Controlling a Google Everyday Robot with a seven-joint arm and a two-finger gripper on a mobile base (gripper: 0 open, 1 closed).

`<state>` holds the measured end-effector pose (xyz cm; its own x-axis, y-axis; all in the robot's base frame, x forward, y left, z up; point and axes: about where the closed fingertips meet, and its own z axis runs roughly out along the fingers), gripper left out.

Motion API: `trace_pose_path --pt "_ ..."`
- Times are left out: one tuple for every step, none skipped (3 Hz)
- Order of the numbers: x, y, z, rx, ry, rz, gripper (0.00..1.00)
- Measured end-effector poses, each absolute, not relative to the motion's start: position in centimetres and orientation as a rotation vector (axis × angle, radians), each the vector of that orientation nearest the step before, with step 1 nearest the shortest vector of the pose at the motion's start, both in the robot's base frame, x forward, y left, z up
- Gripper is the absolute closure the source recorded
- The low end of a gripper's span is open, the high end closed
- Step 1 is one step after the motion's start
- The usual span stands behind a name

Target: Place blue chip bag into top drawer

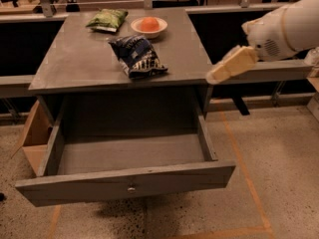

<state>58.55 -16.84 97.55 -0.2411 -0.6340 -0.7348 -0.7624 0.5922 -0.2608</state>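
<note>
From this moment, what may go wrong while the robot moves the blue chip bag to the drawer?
1. The tool hangs beside the right edge of the table, apart from the blue chip bag; coming in sideways, it might push the bag instead of gripping it.
2. The bowl and the green chip bag lie just behind it; a long reach could knock them.
3. The top drawer stands open; a low carry may hit its front panel.

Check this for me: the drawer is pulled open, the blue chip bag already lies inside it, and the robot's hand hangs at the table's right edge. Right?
Not quite. The camera view shows the blue chip bag lying on top of the table, not inside the drawer. The drawer is pulled open, and the hand hangs at the table's right edge.
</note>
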Motion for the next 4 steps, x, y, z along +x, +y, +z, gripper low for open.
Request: trace_pose_path --pt "64.9 -12.6 95.4 -1.005 1.914 0.246 0.0" --pt "66.7 -11.8 95.7 -0.961 1.884 0.242 0.0" --pt "66.7 -11.8 95.7 -0.962 1.884 0.242 0.0" --pt "67.2 -10.5 95.6 -0.905 1.894 0.239 0.0"
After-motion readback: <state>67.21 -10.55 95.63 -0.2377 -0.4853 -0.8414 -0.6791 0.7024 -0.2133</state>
